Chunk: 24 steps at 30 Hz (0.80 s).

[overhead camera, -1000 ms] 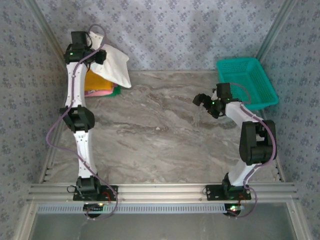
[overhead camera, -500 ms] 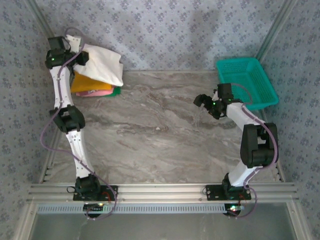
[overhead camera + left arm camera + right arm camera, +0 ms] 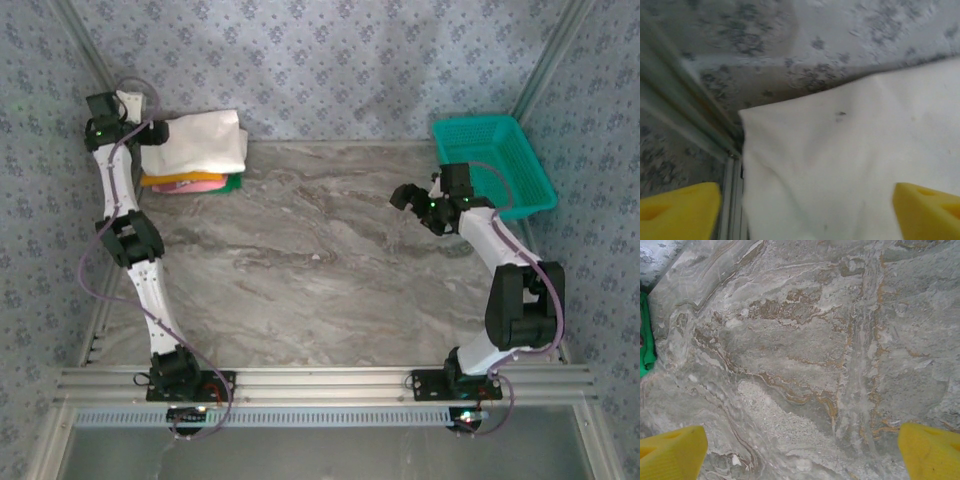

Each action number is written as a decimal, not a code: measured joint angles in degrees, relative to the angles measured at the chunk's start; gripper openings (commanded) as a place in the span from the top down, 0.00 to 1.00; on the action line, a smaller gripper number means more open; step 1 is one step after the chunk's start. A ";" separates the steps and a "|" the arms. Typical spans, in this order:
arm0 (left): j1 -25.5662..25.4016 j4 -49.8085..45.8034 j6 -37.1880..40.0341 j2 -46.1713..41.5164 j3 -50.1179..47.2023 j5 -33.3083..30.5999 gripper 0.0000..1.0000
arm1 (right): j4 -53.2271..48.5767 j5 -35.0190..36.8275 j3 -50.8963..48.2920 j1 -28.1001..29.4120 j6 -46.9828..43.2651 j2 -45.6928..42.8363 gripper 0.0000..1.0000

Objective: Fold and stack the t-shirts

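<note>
Left pincer (image 3: 125, 108): I saw its yellow fingers (image 3: 677, 210) spread wide, holding nothing, at the far left corner by the wall.
Right pincer (image 3: 415, 208): it was wide open too, with nothing in it, over the bare table (image 3: 320, 260) near the basket (image 3: 495, 160).
White shirt (image 3: 200, 143): it lay folded on top of the pile.
Pile: orange shirt (image 3: 160, 181), pink shirt (image 3: 205, 183) and green shirt (image 3: 233, 183) peeked out from under it.
Which way: the white shirt's left back corner sat right under the left pincer, and the rest ran off to its right.
Long side: it ran left to right along the back wall.
Nearer arm: the left one, and the right was well apart.
Next move: I thought the left pincer only had to lift clear.
Words to read: I found none.
</note>
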 measured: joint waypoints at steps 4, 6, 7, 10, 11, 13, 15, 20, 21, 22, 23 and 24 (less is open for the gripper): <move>0.48 -5.73 -2.60 -5.53 0.00 -7.13 0.02 | -0.35 3.45 1.81 1.20 -2.80 -1.25 0.00; 0.39 -10.40 -3.76 -10.80 -0.24 -11.10 0.02 | -0.13 6.16 2.56 2.36 -4.85 -2.25 0.00; 0.24 -12.24 -4.33 -14.05 -1.44 -12.20 0.02 | 0.09 7.61 2.73 2.93 -5.81 -2.80 0.00; -1.22 -13.84 -5.86 -28.92 -13.94 -15.61 0.02 | 1.20 12.35 2.82 4.42 -8.74 -3.96 0.00; -2.19 -11.23 -6.05 -36.61 -23.78 -17.03 0.02 | 1.77 14.01 2.82 4.79 -9.70 -4.13 0.00; -4.24 -5.25 -7.28 -51.41 -43.82 -17.16 0.02 | 2.99 16.63 2.75 4.98 -11.30 -4.17 0.00; -5.90 3.04 -9.64 -65.61 -64.59 -15.52 0.02 | 5.44 18.84 1.68 4.98 -12.46 -4.68 0.00; -5.49 20.98 -16.96 -85.79 -101.29 -11.89 0.02 | 11.23 21.94 -5.97 4.44 -14.86 -9.03 0.00; -6.08 24.59 -18.03 -87.95 -107.25 -11.76 0.02 | 12.68 22.77 -8.41 4.44 -15.78 -10.47 0.00; -7.02 27.41 -18.84 -89.59 -112.24 -11.85 0.02 | 14.03 23.52 -10.71 4.31 -16.59 -11.80 0.00; -8.72 30.71 -19.58 -91.34 -117.90 -12.35 0.02 | 16.11 24.46 -13.86 4.17 -17.84 -13.53 0.00; -10.78 33.81 -20.15 -92.89 -122.90 -13.27 0.02 | 18.45 25.59 -17.25 4.04 -19.15 -15.28 0.00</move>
